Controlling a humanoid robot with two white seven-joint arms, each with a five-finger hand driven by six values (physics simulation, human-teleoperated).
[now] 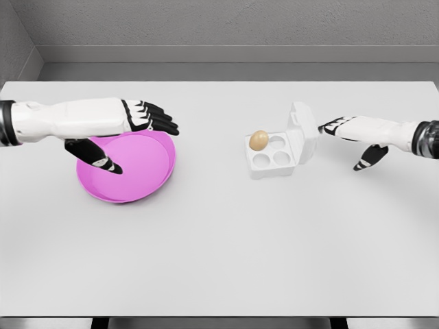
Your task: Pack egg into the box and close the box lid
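A tan egg [258, 140] sits in the far-left cup of a white four-cup box [272, 155] resting on the white tabletop [219, 253], its three other cups bare. The box lid [302, 133] stands raised along the box's right side, tilted back and open, with its upper corner rising above the tray. Just right of the box, the robot's right hand [346, 130] reaches in from the right edge of the head view, its black-tipped fingers [328, 127] stretched flat toward the lid and ending at or just beside the lid's outer face; whether they actually touch it cannot be told from this view. The thumb hangs down below the palm, and the hand is released, gripping nothing. Well to the left of the box, a shallow pink bowl [140, 178] lies on the tabletop, holding nothing that can be seen. Above the bowl's far rim, the left hand [140, 123] hovers at the end of a white forearm that enters from the left edge, its fingers extended and slightly spread toward the box, its thumb pointing down over the bowl's inside. That hand too is released and carries nothing. Beyond the box, the tabletop's far edge meets a gray wall [219, 27].
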